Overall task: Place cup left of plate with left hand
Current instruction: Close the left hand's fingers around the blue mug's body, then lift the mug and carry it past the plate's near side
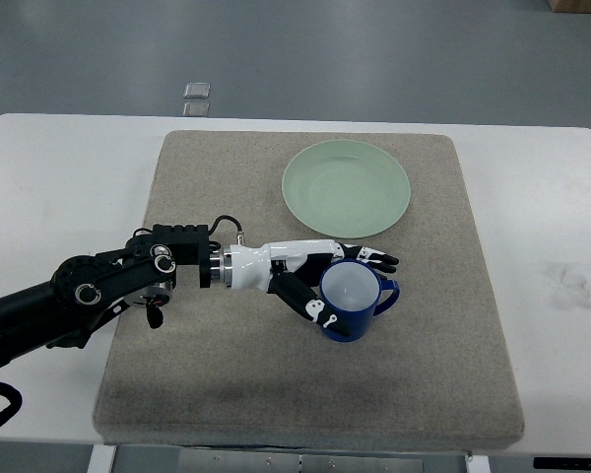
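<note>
a white table (49, 168) fills most of the view, its back corners rounded and its front edge showing just above the bottom of the picture. a large grey-brown mat (227, 394) lies flat on the middle of it, squared to the table edges, leaving bare white strips on the left, the right and along the back. on the bare strip at the right sits a faint whitish smudge (571, 281), close to the table's right edge and well apart from the mat. beyond the table's back edge is grey floor (374, 59).
</note>
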Controlling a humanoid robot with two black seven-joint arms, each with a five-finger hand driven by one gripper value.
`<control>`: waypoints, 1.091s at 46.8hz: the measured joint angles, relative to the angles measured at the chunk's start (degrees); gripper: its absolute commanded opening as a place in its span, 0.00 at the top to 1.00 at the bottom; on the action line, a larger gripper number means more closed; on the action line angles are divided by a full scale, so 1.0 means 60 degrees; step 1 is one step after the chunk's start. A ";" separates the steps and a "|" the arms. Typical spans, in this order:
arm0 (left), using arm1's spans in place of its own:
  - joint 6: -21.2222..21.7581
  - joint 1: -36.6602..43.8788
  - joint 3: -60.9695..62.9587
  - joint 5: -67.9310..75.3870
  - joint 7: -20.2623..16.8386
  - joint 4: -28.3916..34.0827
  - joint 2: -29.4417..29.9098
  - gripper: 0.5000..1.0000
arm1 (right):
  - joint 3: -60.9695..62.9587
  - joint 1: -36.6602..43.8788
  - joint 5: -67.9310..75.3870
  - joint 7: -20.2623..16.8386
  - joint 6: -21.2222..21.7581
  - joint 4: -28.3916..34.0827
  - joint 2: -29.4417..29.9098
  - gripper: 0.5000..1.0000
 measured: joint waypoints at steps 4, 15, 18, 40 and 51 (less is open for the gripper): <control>0.0000 -0.0008 0.0000 0.0000 0.0000 0.0000 -0.0009 0.28 | 0.0000 0.0000 0.0000 0.0000 0.0000 0.0000 0.0000 0.14; 0.0000 -0.0014 0.0000 0.0011 -0.0011 0.0000 -0.0032 0.53 | 0.0000 -0.0001 0.0000 -0.0003 0.0000 0.0000 0.0000 0.14; 0.0000 -0.0015 0.0000 0.0014 -0.0013 0.0000 -0.0081 0.62 | 0.0000 -0.0001 0.0000 -0.0003 0.0000 0.0000 0.0000 0.14; 0.0000 -0.0016 -0.0027 -0.0020 -0.0015 0.0015 -0.0115 0.75 | 0.0000 -0.0001 0.0000 -0.0003 0.0000 0.0000 0.0000 0.14; 0.0000 -0.0062 -0.0307 -0.0114 -0.0015 0.0014 -0.0129 0.75 | 0.0000 0.0000 0.0000 0.0000 0.0000 0.0003 0.0000 0.14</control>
